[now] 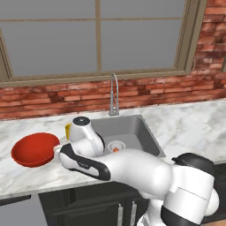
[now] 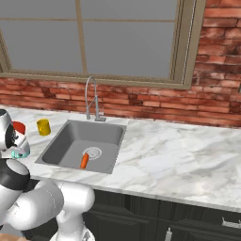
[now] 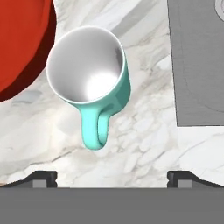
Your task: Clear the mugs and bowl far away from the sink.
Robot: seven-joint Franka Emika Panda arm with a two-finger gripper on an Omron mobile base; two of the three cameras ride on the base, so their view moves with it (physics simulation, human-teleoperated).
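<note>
Two dark fingertips (image 3: 43,178) of the gripper (image 3: 112,179) are seen spread wide apart with nothing between them, held above the teal mug (image 3: 89,78). That mug stands upright on the marble counter (image 1: 190,128), its white inside facing the hand and its handle turned toward the fingertips; bare marble is seen on every side of it. On one side the rim of the red bowl (image 1: 34,149) lies just beside the mug, apart from it; on the other side the edge of the sink (image 2: 70,141) is near, with a strip of open marble between. From the base views, the bowl is seen around the middle of the counter's depth, left of the sink, and the yellow mug (image 2: 44,126) stands behind it, just beside the sink's left rim. An orange carrot-like item (image 2: 84,161) lies in the basin by the drain. The faucet (image 1: 114,95) rises at the sink's back edge. Right of the sink, a broad stretch of counter runs to the brick wall (image 2: 221,61).
</note>
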